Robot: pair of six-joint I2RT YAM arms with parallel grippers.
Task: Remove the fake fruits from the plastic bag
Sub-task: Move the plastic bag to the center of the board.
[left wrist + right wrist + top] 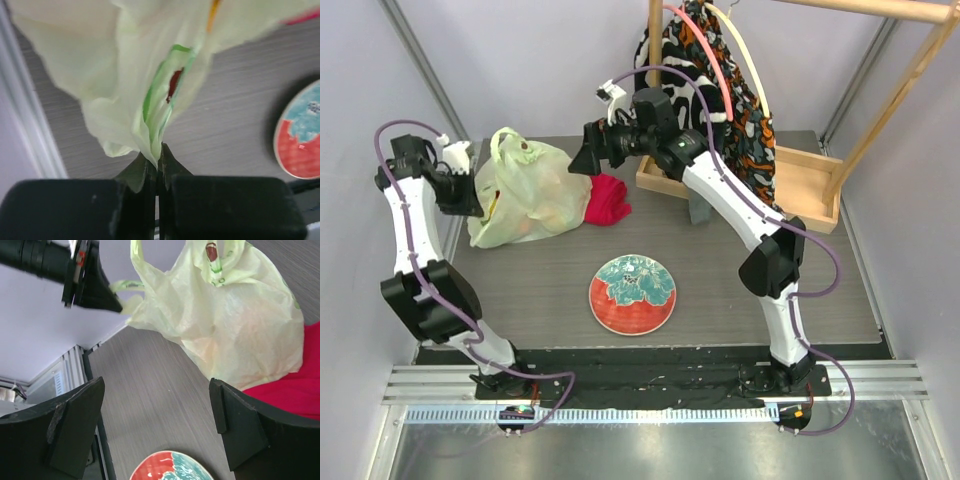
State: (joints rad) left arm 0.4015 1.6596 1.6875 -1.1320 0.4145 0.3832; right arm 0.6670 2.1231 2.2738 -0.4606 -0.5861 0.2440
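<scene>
From above: the plastic bag (pixel 532 185) sits at the far left of the table (pixel 770 290), slumped and full, one loop handle poking up. The fake fruits (pixel 527 228) are inside it, showing as orange blurs through the film and a yellow strip in a gap at the bag's left, and which ones I cannot tell. The left hand (pixel 480 200) is at the bag's left edge. The right hand (pixel 582 160) hovers just off its right side, over a red cloth (pixel 609 200). A red and teal plate (pixel 633 293) lies mid-table, well apart from the bag.

Left wrist view: the left hand (pixel 159 161) is clenched tight on a bunched fold of the plastic bag (pixel 125 75), with pale film fanning out from the pinch. The plate (pixel 300 140) peeks in at the right.

Right wrist view: the right hand (pixel 155 390) is spread wide and grips nothing – bare table shows between its fingers. The plastic bag (pixel 225 325) lies ahead, touching the red cloth (pixel 285 395) – the left hand (pixel 95 290) pinches the bag's far corner
</scene>
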